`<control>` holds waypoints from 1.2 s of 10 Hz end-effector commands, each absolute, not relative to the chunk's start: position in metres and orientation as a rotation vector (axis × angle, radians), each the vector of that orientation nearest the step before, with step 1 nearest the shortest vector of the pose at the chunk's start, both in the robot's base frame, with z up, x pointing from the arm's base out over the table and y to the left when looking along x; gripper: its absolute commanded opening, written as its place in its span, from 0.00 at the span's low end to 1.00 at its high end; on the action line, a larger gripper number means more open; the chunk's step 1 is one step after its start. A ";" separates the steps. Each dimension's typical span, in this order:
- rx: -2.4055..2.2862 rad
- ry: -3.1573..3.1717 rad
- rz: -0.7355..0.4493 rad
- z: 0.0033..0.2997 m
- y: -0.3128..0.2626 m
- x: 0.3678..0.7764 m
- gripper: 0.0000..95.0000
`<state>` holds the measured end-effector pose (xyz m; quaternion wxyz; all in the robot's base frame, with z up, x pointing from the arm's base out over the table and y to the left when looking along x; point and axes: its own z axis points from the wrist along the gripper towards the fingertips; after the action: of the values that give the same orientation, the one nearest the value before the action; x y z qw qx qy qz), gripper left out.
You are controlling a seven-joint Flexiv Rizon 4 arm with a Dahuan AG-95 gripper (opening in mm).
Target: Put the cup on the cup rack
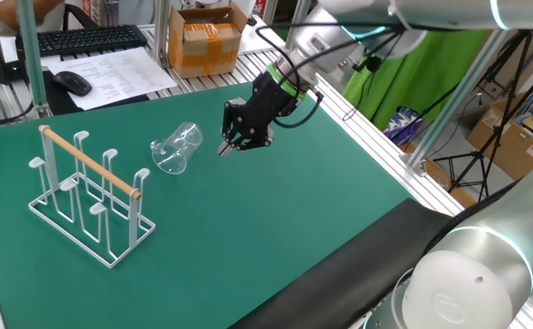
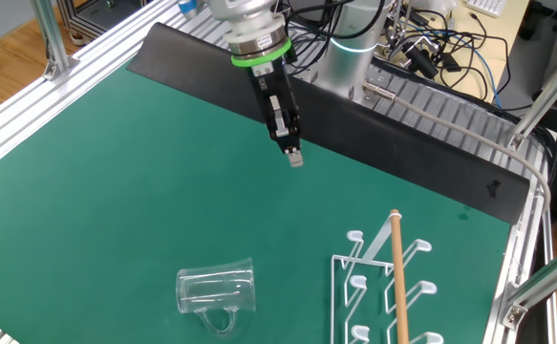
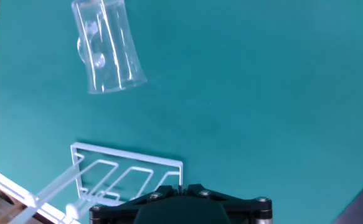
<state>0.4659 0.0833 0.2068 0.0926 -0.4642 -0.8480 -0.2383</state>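
The black two-finger tool (image 1: 227, 146) is being held above the green desk (image 1: 275, 238) with its jaws pressed together and nothing clamped between them, pointing steeply downward a short way from the small clear glass cup (image 1: 176, 147). The cup is lying on its side on the desk, between the tool and the white wire cup rack with upright pegs and a light wooden rod handle (image 1: 88, 196), touching neither.

Trouble is being risked on several counts. With the jaws together, the cup cannot be taken until they are parted; a descent made as they stand is likely to nudge the rounded glass and set it rolling across the desk. Smooth glass is also likely to slip in a narrow pinch, and a tilted carry could knock the cup against the pegs or the rod rather than seating it.

Much is being obscured. The fingertips are cut off at the bottom of the hand view, where only the tool's black body is showing. The rack is being cropped by the frame edge in the other fixed view and the hand view. A looped shape beside the cup is showing, possibly a handle, but transparency is leaving it uncertain.
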 end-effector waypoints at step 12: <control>-0.706 -2.992 -0.002 0.218 0.106 0.457 0.00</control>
<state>0.4564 0.1047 0.2190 0.0436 -0.2090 -0.9769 -0.0002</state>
